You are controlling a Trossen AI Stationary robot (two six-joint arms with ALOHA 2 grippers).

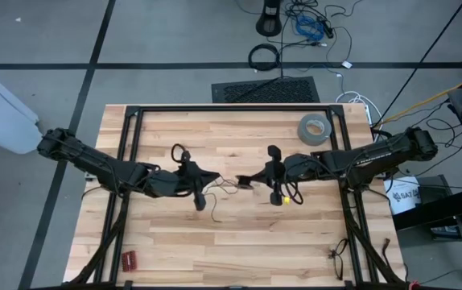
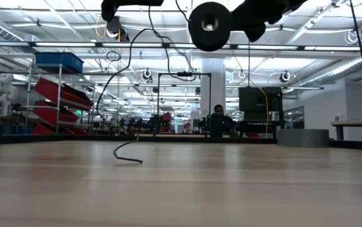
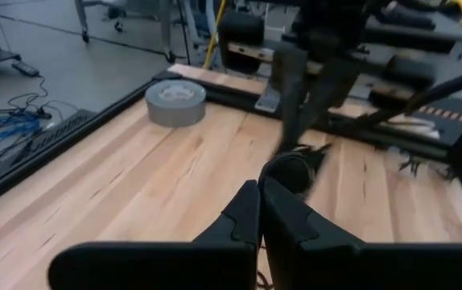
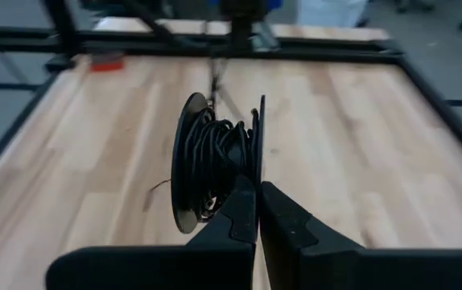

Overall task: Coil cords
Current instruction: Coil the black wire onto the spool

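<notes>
Both arms meet over the middle of the wooden table. My right gripper point(image 1: 245, 182) is shut on a black spool point(image 4: 207, 161) with thin black cord wound on it. The spool point(image 2: 209, 25) hangs high above the table. My left gripper point(image 1: 219, 179) is shut, facing the spool from close by. A thin strand of cord point(image 1: 231, 184) runs between the two grippers. Another length of cord point(image 2: 125, 157) drops from beside the left gripper, and its free end lies on the table. My left gripper is shut where the cord strand point(image 1: 224, 182) ends. The wire is too thin for the point of contact to show. The fingers point(image 3: 247, 213) reach nearly level toward the table's right. My right gripper pinches the rim of one spool flange point(image 4: 260, 165) between its two fingers. It comes from the table's right, slanting slightly down. The spool is lifted clear, with its axis across the fingers.
A grey tape roll point(image 1: 313, 129) lies at the far right of the table. A small red object point(image 1: 128, 259) sits near the front left, and a small dark tangle point(image 1: 336, 256) near the front right. Black frame rails point(image 1: 126, 153) run along the table's sides and far edge.
</notes>
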